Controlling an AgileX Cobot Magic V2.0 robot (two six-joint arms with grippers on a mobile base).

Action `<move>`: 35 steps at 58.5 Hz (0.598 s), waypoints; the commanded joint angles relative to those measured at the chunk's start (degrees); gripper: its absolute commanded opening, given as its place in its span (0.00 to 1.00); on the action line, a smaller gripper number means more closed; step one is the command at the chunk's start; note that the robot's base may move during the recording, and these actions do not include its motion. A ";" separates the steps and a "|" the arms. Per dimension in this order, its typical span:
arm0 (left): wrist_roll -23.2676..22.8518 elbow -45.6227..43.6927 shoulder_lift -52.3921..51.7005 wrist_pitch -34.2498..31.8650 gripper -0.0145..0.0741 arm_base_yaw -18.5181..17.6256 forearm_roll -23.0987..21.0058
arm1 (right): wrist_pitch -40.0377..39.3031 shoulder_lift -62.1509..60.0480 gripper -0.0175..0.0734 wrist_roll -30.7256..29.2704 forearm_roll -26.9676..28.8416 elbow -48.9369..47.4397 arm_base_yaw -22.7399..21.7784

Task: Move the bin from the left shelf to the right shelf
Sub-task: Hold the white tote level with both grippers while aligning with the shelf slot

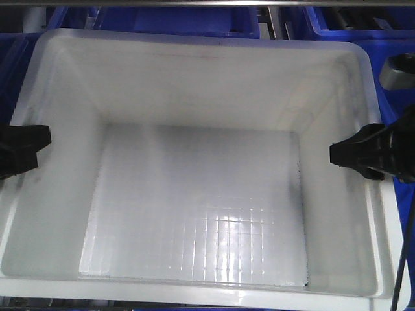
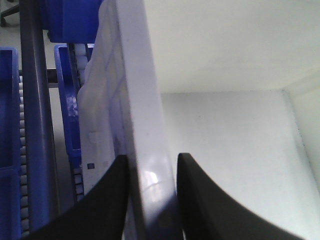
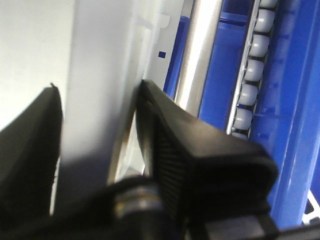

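Note:
The large white bin (image 1: 194,71) fills the front view, empty, with its grid-textured floor showing. My left gripper (image 1: 37,146) sits on the bin's left wall. In the left wrist view its two black fingers straddle the thick rim (image 2: 142,100), and the left gripper (image 2: 152,161) is shut on it. My right gripper (image 1: 342,154) sits on the opposite wall. The right wrist view shows the right gripper (image 3: 97,87) clamped over the white rim (image 3: 100,45), one finger inside and one outside.
Dark blue totes (image 1: 175,19) stand behind and on both sides of the bin. A grey shelf post (image 2: 35,125) and a blue tote (image 2: 70,20) run along the left. A metal rail (image 3: 200,55), white rollers (image 3: 250,60) and blue plastic (image 3: 295,100) lie close on the right.

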 commanded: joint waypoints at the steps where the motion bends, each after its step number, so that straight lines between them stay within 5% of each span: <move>1: 0.89 -2.66 -0.72 -6.08 0.16 -0.79 -3.74 | -6.15 -1.45 0.19 -2.20 5.45 -2.46 0.27; 35: 0.89 -2.66 -0.72 -6.08 0.16 -0.79 -3.74 | -6.15 -1.45 0.19 -2.20 5.45 -2.46 0.27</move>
